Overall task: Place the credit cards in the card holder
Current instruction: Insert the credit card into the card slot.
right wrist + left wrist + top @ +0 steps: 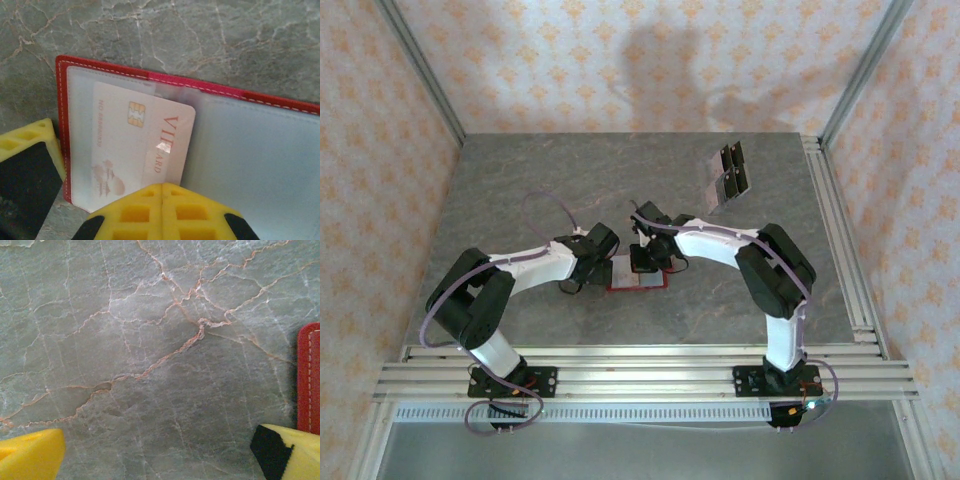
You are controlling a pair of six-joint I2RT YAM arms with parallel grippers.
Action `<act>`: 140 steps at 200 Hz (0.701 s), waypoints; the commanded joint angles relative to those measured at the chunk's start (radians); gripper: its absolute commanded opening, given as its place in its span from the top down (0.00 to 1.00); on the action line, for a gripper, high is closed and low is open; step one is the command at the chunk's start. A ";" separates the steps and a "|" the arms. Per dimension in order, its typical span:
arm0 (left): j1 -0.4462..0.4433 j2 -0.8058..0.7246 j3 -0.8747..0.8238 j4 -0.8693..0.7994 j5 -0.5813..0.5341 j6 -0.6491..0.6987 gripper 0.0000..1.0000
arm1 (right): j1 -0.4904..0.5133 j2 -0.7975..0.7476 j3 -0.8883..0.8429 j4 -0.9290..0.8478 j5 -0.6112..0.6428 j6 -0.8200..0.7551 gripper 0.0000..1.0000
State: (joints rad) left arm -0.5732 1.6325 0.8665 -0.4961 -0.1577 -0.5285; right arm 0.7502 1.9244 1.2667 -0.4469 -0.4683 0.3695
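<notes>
The card holder (636, 283) lies open on the table between both arms, its red rim (59, 100) around grey-white lining. A pale credit card (135, 145) with a gold chip sits partly under the clear left pocket, its right part sticking out. My right gripper (161, 197) is shut, its yellow tips pressed together over the card's near edge; the card lies flat, not between the jaws. My left gripper (160, 455) is open over bare table, one finger (295, 450) right beside the card holder's red edge (309, 377). More dark credit cards (728, 172) lie at the back right.
The grey marbled table (520, 200) is walled in by patterned panels. A metal rail (840, 240) runs along its right side and another (620, 365) along the near edge. My left gripper's finger (30, 150) stands at the holder's left edge in the right wrist view.
</notes>
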 commanded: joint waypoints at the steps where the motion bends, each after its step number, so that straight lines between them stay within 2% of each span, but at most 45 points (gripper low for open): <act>1: 0.008 0.020 -0.035 0.011 0.004 0.013 0.00 | 0.006 0.027 0.032 -0.006 0.001 0.022 1.00; 62: 0.009 0.018 -0.030 0.007 0.004 0.012 0.00 | 0.005 -0.040 0.003 -0.005 0.057 0.011 1.00; 140: 0.009 0.025 -0.026 0.000 -0.001 0.012 0.00 | -0.018 -0.065 -0.112 0.063 0.055 0.038 1.00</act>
State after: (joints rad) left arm -0.5732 1.6321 0.8619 -0.4862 -0.1570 -0.5247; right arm 0.7452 1.8839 1.1915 -0.4095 -0.4400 0.3923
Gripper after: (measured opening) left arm 0.997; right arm 0.041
